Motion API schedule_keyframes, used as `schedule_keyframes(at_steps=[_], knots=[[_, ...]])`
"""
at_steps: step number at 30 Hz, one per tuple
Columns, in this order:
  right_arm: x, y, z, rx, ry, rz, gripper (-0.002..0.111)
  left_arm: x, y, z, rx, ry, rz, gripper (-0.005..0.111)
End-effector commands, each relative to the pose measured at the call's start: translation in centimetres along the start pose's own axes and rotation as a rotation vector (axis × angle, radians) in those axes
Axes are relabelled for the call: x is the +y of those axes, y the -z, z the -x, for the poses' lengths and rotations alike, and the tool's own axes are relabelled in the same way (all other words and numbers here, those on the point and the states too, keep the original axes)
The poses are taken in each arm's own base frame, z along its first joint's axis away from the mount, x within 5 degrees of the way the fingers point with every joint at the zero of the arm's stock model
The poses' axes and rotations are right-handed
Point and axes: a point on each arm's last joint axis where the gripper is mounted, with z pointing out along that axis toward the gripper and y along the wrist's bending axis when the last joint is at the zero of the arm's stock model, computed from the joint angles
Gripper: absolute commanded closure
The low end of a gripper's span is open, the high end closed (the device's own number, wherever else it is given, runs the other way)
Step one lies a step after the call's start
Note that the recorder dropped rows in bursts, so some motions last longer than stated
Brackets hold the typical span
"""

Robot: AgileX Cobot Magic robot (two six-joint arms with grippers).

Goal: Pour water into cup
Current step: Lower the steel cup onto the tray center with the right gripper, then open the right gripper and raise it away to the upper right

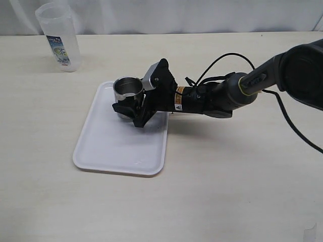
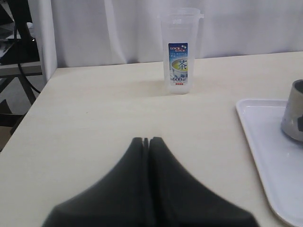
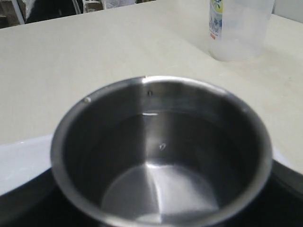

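The steel cup (image 1: 126, 89) stands upright on the white tray (image 1: 111, 146), near the middle of its far edge. My right gripper (image 1: 124, 99) reaches in from the right, its black jaws on either side of the cup and shut on it. In the right wrist view the cup (image 3: 161, 151) fills the picture, with dark fingers (image 3: 21, 208) at its sides. A faint shiny line on the inner wall suggests a little clear water (image 3: 156, 184), which is hard to make out. My left gripper (image 2: 147, 140) is shut and empty over bare table. It is out of the exterior view.
A translucent plastic tumbler (image 1: 58, 38) with a blue label stands at the far left of the table; it also shows in the left wrist view (image 2: 180, 52). The cup's side (image 2: 294, 113) and the tray (image 2: 265, 142) show there too. A black cable (image 1: 222, 60) loops beside the right arm.
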Motion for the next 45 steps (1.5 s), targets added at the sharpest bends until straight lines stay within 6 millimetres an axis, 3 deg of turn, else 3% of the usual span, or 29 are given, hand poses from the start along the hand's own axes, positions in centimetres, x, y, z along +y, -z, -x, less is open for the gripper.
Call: schedule_keyframes(at_steps=[1, 4, 13, 21, 28, 32, 45], knots=[[-0.2, 0.0, 0.9, -0.038, 0.009, -0.003, 0.027, 0.0, 0.0, 0.0, -0.003, 0.009, -0.002, 0.107], [-0.2, 0.0, 0.9, -0.038, 0.009, -0.003, 0.022, 0.0, 0.0, 0.0, -0.003, 0.007, -0.002, 0.107], [-0.2, 0.0, 0.9, -0.038, -0.011, -0.002, 0.023, 0.0, 0.0, 0.0, -0.003, 0.007, -0.002, 0.107], [-0.3, 0.0, 0.8, -0.034, -0.014, -0.019, -0.001, 0.0, 0.0, 0.0, -0.003, 0.007, -0.002, 0.107], [-0.3, 0.1, 1.1, -0.040, 0.007, -0.019, -0.001, 0.0, 0.0, 0.0, -0.003, 0.007, -0.002, 0.107], [-0.4, 0.4, 2.7, -0.066, 0.031, -0.025, -0.001, 0.0, 0.0, 0.0, -0.003, 0.007, -0.002, 0.107], [0.3, 2.8, 10.9, -0.182, 0.180, -0.022, -0.001, 0.0, 0.0, -0.1, -0.002, 0.007, -0.002, 0.107]])
